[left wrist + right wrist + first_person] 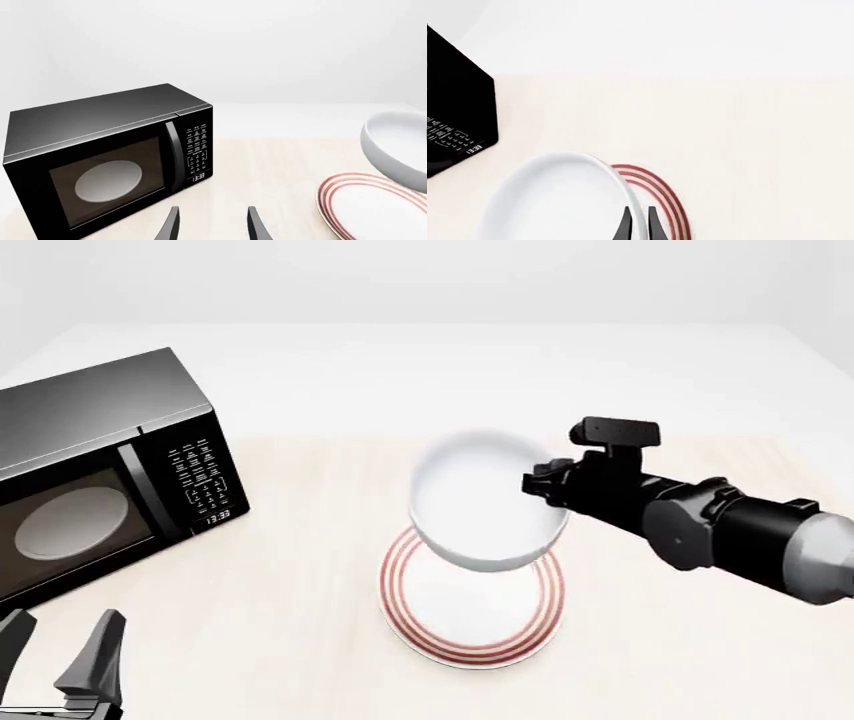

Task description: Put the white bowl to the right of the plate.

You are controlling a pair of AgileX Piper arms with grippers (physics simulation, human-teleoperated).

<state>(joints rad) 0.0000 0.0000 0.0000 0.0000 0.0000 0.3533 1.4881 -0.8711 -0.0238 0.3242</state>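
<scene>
Pinched on the bowl's (481,508) right rim, the right gripper's (639,224) jaws stand only a sliver apart, one finger inside the wall and one outside, as the right wrist view shows. The bowl hangs tilted in the air, clear of the table (694,640), its lower edge overlapping the plate's (470,612) far rim in the front view. The plate lies flat near the table's middle, its red rings showing on the near side and at both sides.

Left of the plate, well apart, stands a black microwave (100,475), its door and keypad turned toward the arms. A bare strip of table lies between its front right corner and the plate. Right of the plate the tabletop is bare out to the picture's edge, with the right arm reaching across above that stretch.

At the near left corner the left gripper (60,655) hovers with its jaws wide apart and nothing between them; in its own view its fingers (170,227) point at the microwave's right end.
</scene>
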